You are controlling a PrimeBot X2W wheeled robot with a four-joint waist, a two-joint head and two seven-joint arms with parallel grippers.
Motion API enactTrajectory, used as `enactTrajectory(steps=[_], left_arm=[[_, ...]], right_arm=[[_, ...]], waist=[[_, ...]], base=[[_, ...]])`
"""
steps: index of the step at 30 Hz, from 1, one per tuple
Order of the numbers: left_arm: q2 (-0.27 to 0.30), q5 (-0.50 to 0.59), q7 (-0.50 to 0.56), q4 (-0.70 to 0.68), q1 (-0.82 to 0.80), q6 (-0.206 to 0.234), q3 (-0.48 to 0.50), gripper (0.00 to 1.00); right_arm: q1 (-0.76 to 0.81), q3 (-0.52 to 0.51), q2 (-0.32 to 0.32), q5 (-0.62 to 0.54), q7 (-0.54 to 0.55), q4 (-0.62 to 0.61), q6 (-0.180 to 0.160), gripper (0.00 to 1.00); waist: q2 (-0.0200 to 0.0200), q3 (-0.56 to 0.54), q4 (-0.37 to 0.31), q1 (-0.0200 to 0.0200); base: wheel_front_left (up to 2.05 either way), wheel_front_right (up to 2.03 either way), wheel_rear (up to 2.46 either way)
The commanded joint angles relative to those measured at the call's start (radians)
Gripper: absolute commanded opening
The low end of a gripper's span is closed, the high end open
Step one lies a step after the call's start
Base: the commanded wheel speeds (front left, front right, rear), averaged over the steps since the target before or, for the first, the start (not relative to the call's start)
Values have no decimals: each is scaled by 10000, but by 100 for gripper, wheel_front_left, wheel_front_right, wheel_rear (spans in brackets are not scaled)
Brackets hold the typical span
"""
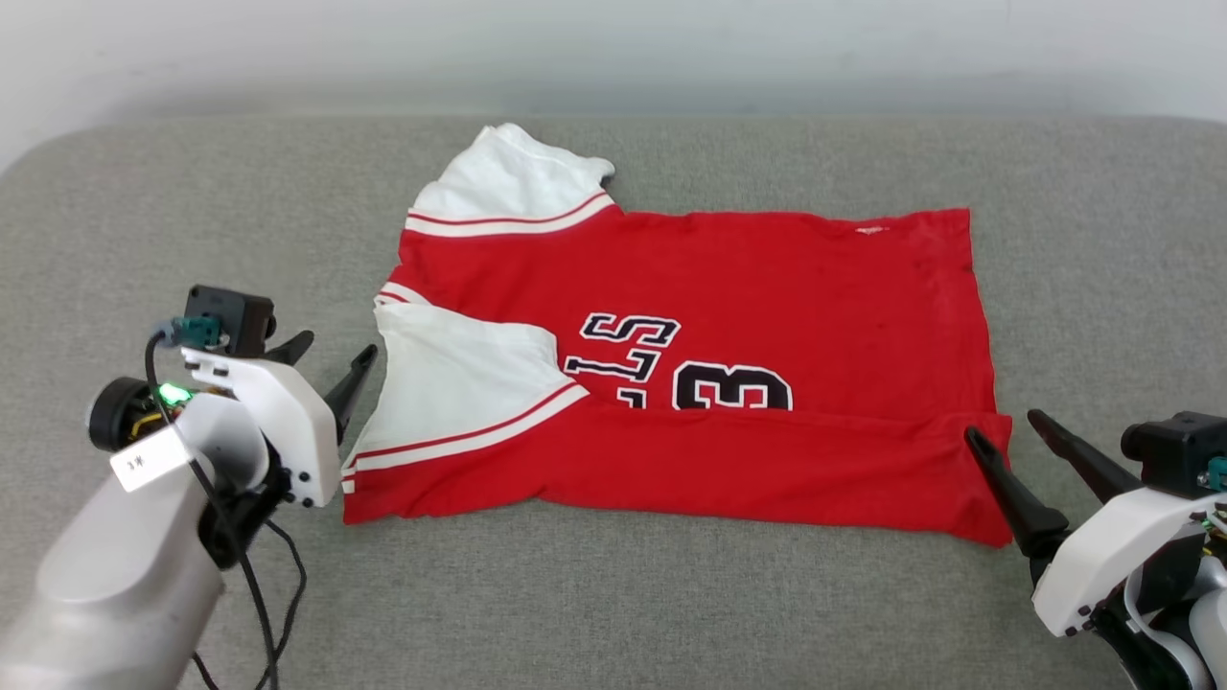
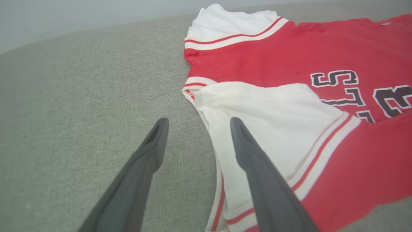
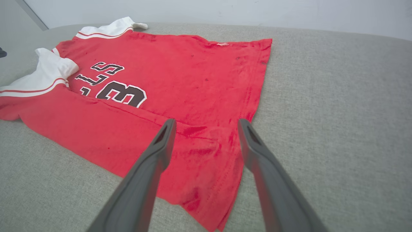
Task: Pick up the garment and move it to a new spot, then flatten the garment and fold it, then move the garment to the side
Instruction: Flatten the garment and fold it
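The garment (image 1: 767, 287), a red jersey with white sleeves and a black "3", lies on the grey surface with its near long edge folded up over the chest lettering. One white sleeve (image 1: 460, 393) lies across the fold at the left. My left gripper (image 1: 334, 347) stands open just left of that sleeve, holding nothing; in the left wrist view its fingers (image 2: 248, 151) straddle the sleeve's edge (image 2: 273, 129). My right gripper (image 1: 1002, 426) is open at the garment's near right corner, above the red hem (image 3: 206, 151).
The grey cloth-covered surface (image 1: 613, 594) spreads wide around the garment, with bare room at the front, left and right. A pale wall (image 1: 613, 48) runs behind its far edge. A black cable (image 1: 259, 594) hangs from my left arm.
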Motion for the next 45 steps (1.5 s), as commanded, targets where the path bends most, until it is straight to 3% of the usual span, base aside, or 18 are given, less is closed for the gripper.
enactTrajectory(steps=[1,8,18,23,38,39,40,45], left_arm=[[379,-290,559,-440,-153,-4,-208,100],[1091,-1538,3250,-1734,-415,-5,-928,100],[1386,-2310,6043,-2058,-519,-6,-1786,100],[1332,-2350,6473,-1774,-424,-6,-2041,100],[782,-2630,6344,-433,201,-5,-2890,100],[809,-2601,6246,-444,196,-7,-2946,11],[836,-2551,6118,-445,178,-7,-3000,0],[1094,-2682,5583,-660,-10,-5,-3089,0]], right_arm=[[232,-127,121,-109,108,-148,-12,100],[534,-424,299,-270,367,-463,-12,100],[519,-562,431,-350,536,-700,-12,100],[332,-545,473,-342,573,-753,-12,100],[-211,-378,291,-200,543,-639,-12,100],[-247,-367,249,-186,614,-669,-12,100],[-306,-340,175,-185,672,-710,-12,100],[-666,-175,-413,-135,1485,-945,-12,100]], waist=[[0,-311,112,0],[0,-603,256,0],[0,-550,184,0],[0,-319,17,0],[0,85,-379,0],[0,55,-371,0],[0,13,-358,0],[0,-228,-267,0]], base=[[0,0,0],[0,0,0],[0,0,0],[0,0,0],[0,0,0],[0,0,0],[0,0,0],[0,0,0]])
